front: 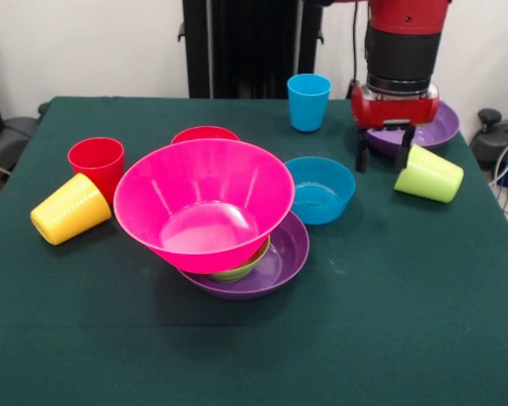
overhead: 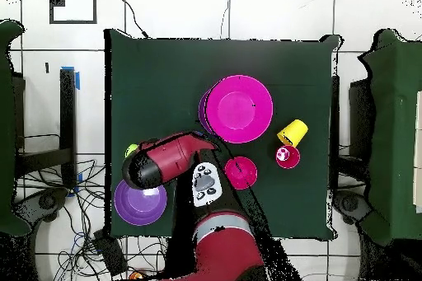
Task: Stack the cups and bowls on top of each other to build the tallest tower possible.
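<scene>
I am observing the end effector (front: 382,157) hanging open and empty beside the tipped lime green plastic tumbler (front: 429,175) near the table (front: 406,338) edge.

front camera facing robot, overhead looking straight down, seemingly farther, sharing table (front: 406,338)

1. A robotics lab: a red and black Sawyer arm (front: 402,51) rises at the far edge of a green-clothed table (front: 389,338).
2. Loose cables (overhead: 49,203) trail over the white tiled floor (overhead: 165,14) off the table's corners.
</scene>
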You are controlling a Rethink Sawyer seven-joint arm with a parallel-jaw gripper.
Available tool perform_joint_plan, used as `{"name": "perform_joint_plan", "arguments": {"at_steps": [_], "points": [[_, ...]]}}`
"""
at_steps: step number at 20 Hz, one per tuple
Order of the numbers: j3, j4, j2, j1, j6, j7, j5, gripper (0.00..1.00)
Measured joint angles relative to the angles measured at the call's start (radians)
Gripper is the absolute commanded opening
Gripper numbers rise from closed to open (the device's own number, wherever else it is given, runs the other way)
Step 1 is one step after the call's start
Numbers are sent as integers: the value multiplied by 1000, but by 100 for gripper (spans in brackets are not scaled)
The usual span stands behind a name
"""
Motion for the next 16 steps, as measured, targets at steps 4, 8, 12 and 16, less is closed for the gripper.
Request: {"name": "perform_joint_plan", "arguments": {"at_steps": [4,8,12,16], "points": [[-26,-5,52,40,0,0,0,100],[-69,-8,117,86,0,0,0,100],[-107,-8,153,118,8,0,1,100],[-149,-8,155,144,36,0,1,100]]}}
